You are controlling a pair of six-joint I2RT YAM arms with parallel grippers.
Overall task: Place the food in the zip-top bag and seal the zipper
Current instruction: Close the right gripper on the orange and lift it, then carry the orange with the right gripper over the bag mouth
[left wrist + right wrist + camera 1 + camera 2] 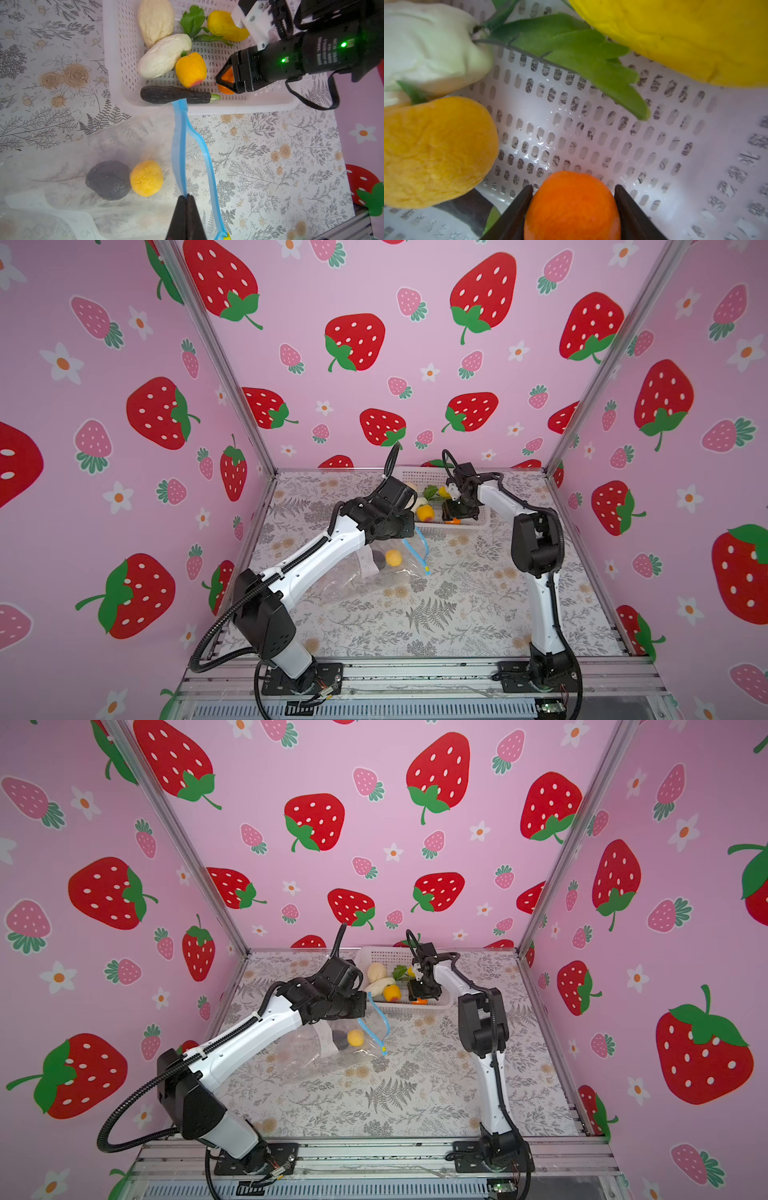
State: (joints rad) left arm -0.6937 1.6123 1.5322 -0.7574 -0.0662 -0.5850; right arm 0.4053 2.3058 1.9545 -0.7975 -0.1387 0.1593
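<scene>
Found right gripper (574,186) down inside the white perforated basket (116,62) at the far side of the table (457,593), jaws partway apart and flanking a small orange piece (572,209). Could not tell whether squeezed or merely bracketed. Found left gripper (186,196) pinched fully closed on the zipper (180,145), holding one lip of the zip-top bag (124,135) lifted, left of centre and just near of the basket, with the mouth gaping toward the right.

Risks, as judged:
- Feared a slip of the rounded, faintly pitted orange piece out of the narrow tapered jaws if caught off-centre.
- Expected possible snagging in the crowded basket on the yellow-orange peach-like piece (191,69) or the dark ridged aubergine (174,94), both just beside.
- Feared sagging of the thin, crinkly, limp film, narrowing the mouth enough to bounce a dropped piece off the blue strip onto the table.
- Feared loss of the slim strip from so small a fingertip pinch.

Logged inside the bag a wrinkled round yellow piece (147,178) touching a dark matte round one (108,179). Logged in the basket a lumpy beige piece (155,20), a smooth white elongated one (164,56), a curved yellow one (224,26) and flat green leaves (193,20). Noted the zipper as narrow, light blue and ribbed, yellowish at its near end.
</scene>
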